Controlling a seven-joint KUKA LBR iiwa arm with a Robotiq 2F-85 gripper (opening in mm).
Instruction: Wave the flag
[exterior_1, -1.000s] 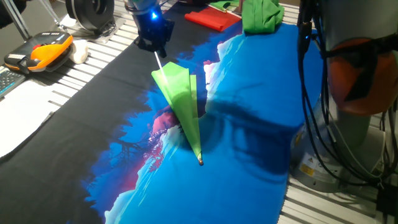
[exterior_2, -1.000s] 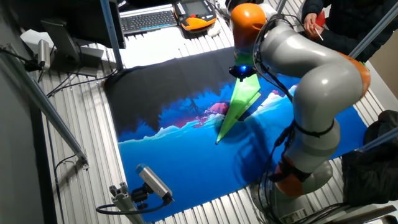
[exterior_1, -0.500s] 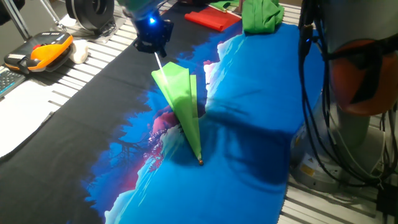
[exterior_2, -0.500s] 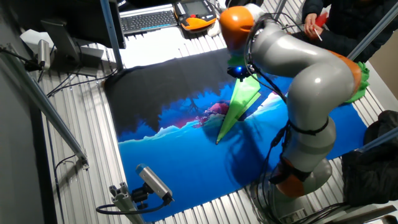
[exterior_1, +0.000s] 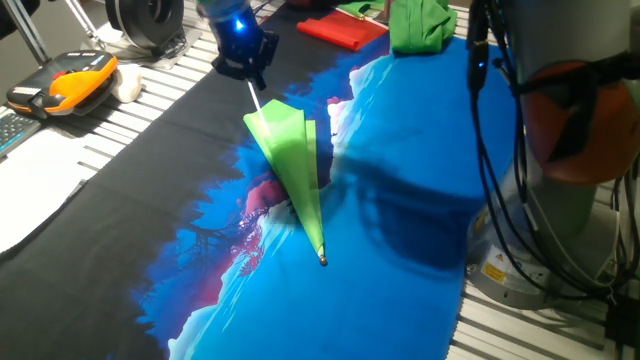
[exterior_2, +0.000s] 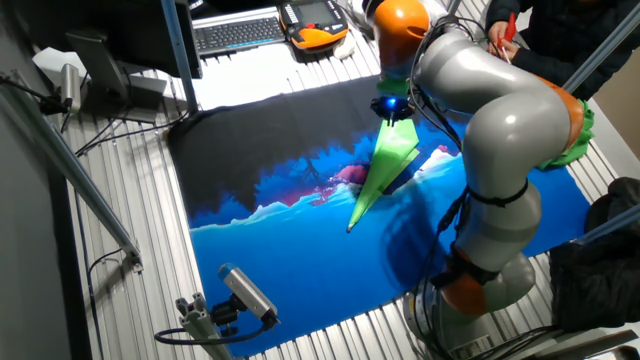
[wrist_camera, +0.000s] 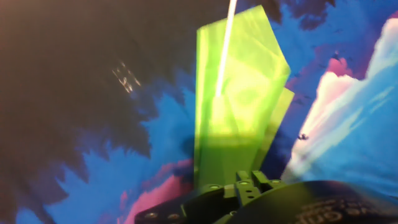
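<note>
Arm's elbow swung; flag unmoved.

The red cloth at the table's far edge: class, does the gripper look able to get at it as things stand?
Probably not yet: the gripper is empty above the flag, though nothing lies on the red cloth.

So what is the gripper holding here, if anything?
The gripper holds nothing; the flag lies on the cloth below it.

The black two-finger gripper has edged slightly up and back, and the grey arm's upper links have swung over.
</note>
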